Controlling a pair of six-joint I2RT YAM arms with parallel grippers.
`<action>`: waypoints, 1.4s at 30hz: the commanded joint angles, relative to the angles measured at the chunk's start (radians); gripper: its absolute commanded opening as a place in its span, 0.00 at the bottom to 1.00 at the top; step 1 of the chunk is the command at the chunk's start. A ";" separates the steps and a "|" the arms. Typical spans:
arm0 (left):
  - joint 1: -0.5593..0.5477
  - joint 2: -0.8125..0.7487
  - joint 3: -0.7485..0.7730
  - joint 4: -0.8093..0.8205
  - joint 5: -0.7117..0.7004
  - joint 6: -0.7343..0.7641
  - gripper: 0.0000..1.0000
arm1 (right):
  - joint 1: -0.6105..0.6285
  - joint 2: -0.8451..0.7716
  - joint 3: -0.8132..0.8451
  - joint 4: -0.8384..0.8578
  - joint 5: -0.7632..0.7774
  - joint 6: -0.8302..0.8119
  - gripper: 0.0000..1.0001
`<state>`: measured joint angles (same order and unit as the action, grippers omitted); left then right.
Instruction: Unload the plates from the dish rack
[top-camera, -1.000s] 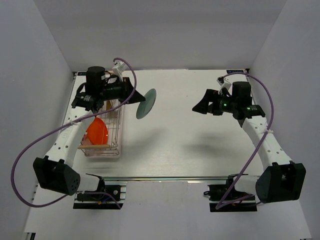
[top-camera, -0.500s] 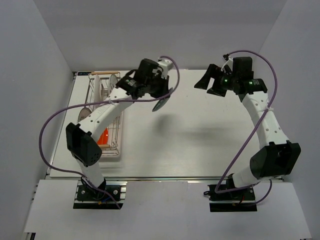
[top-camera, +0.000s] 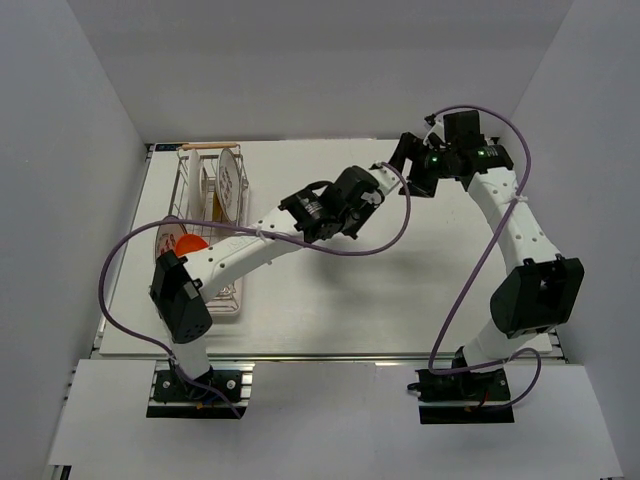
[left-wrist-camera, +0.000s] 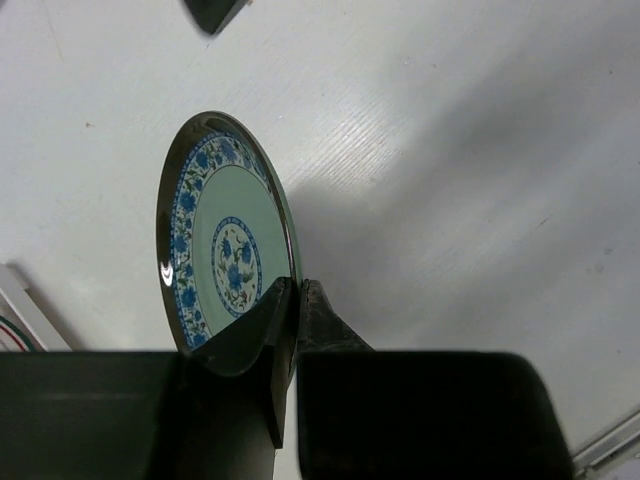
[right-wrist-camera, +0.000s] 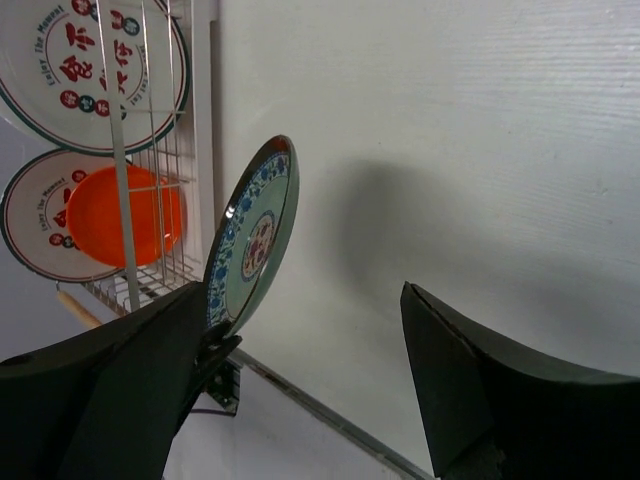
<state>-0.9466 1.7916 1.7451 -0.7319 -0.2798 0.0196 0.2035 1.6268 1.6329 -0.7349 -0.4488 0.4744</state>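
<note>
A small blue patterned plate (left-wrist-camera: 225, 245) hangs upright on edge above the table, and my left gripper (left-wrist-camera: 292, 292) is shut on its lower rim. In the right wrist view the same plate (right-wrist-camera: 255, 235) stands just ahead of my right gripper (right-wrist-camera: 303, 288). That gripper is open, the plate is close to its left finger (right-wrist-camera: 130, 390), and I see no contact. From above, the two grippers meet at the back middle: left gripper (top-camera: 378, 190), right gripper (top-camera: 405, 170). The dish rack (top-camera: 236, 262) at the left holds a marked white plate (top-camera: 228, 185), an orange-red plate (top-camera: 190, 243) and a ringed white plate (top-camera: 166, 236).
The rack's wooden handle (top-camera: 210, 146) lies at the back left. The left arm (top-camera: 270, 245) stretches across the table's middle. A tip of the right gripper's finger (left-wrist-camera: 210, 12) shows at the top of the left wrist view. Grey walls close in the back and sides.
The left arm has carried the blue plate from beside the rack rightward to the back middle. The right arm has swung left and back to meet it.
</note>
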 joint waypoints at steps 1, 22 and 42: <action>-0.040 -0.040 -0.018 0.089 -0.087 0.068 0.00 | 0.016 0.028 0.013 -0.021 -0.074 0.001 0.82; -0.155 -0.087 -0.164 0.292 -0.225 0.243 0.00 | 0.092 0.107 -0.105 -0.049 -0.149 -0.025 0.47; -0.153 -0.093 -0.121 0.180 -0.306 0.080 0.98 | 0.064 0.077 -0.139 0.054 -0.156 0.014 0.00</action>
<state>-1.1133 1.7779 1.5734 -0.4934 -0.5392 0.1883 0.2890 1.7390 1.5047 -0.7280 -0.6262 0.4973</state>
